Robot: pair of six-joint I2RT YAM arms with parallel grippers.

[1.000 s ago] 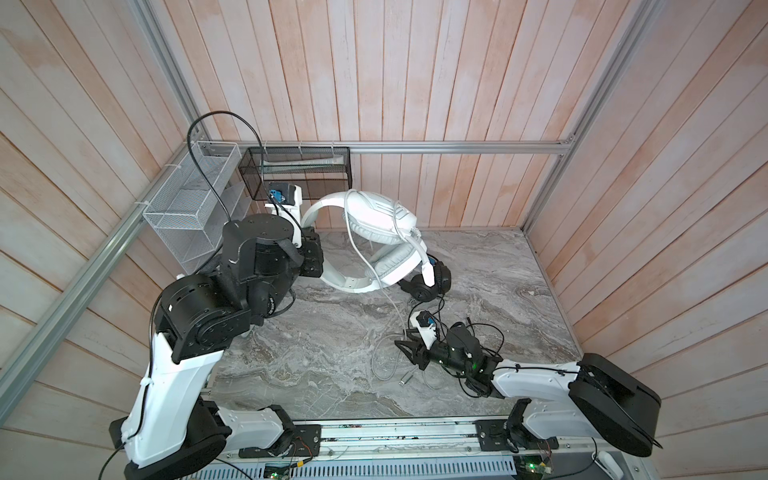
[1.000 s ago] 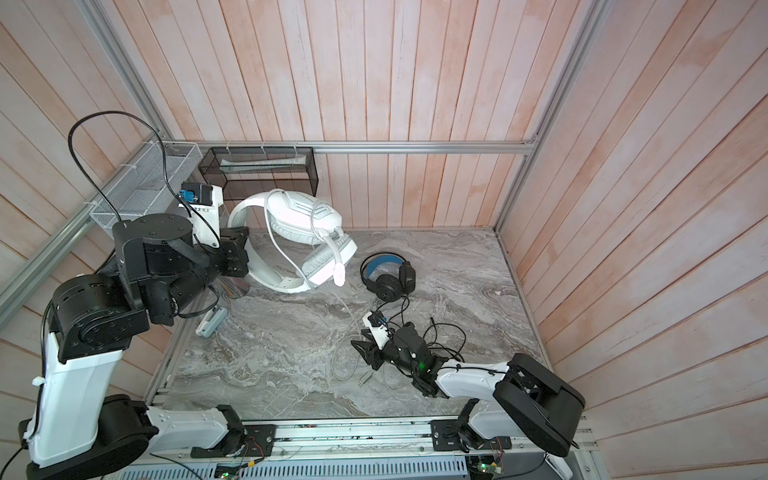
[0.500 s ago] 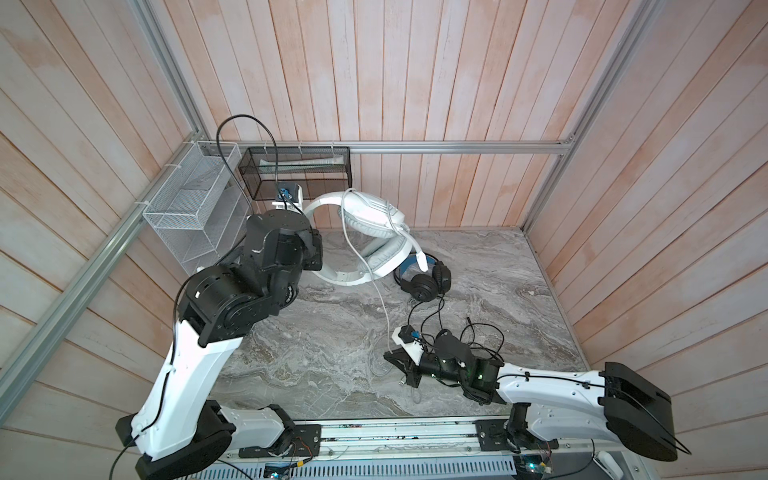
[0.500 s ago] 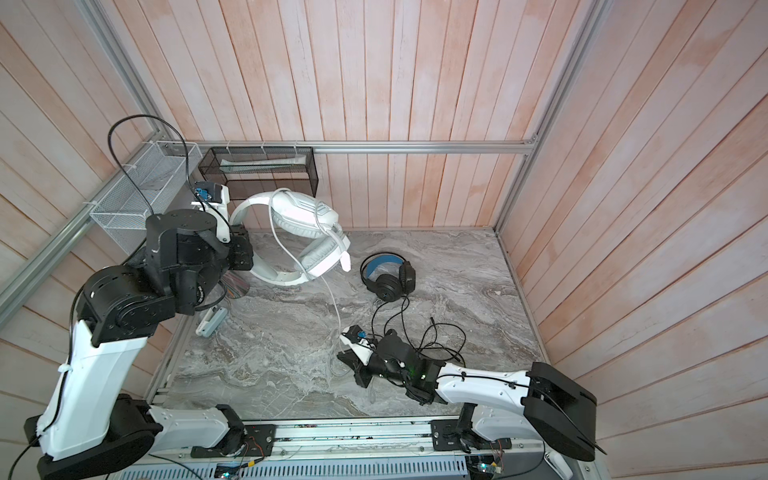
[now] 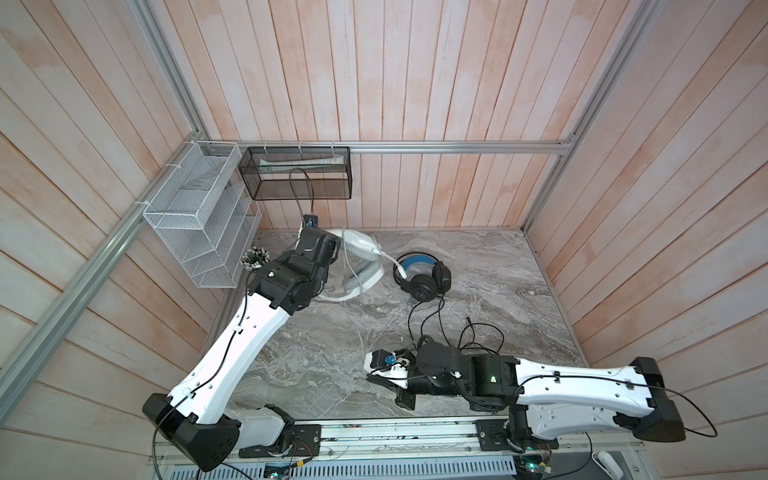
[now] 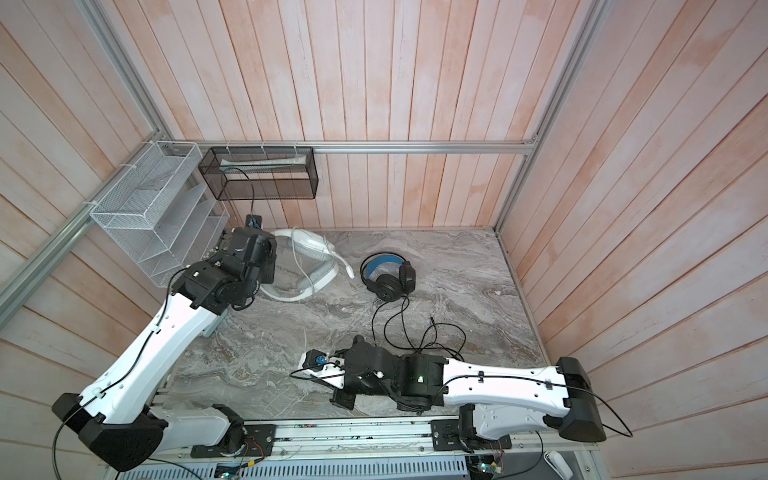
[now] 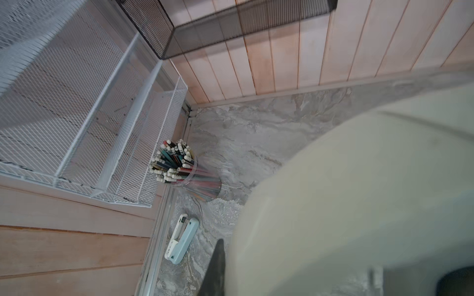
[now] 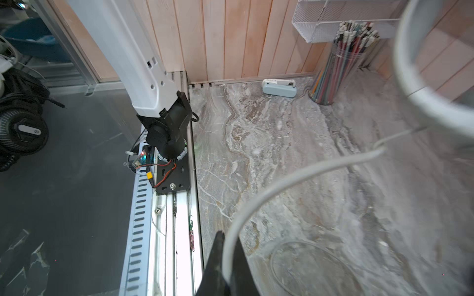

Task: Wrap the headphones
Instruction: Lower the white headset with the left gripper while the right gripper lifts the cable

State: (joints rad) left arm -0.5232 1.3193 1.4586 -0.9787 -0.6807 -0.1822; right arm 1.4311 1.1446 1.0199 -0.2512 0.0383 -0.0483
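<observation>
The white headphones (image 7: 359,192) are clamped in the closed left gripper (image 7: 227,256), their cable (image 8: 295,179) pinched in the closed right gripper (image 8: 228,261); black headphones (image 5: 422,276) are seen well apart

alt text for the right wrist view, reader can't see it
The right tool is shut on a grey-white cable that arcs over the marble table toward the white headset. By the wooden wall sit a cup of pencils and a pale blue stapler.

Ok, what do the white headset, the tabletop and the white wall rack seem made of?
White headset: smooth moulded plastic, likely; soft sheen. Tabletop: grey veined marble look, possibly printed laminate. Wall rack: white-painted metal mesh, open diamond weave.
</observation>
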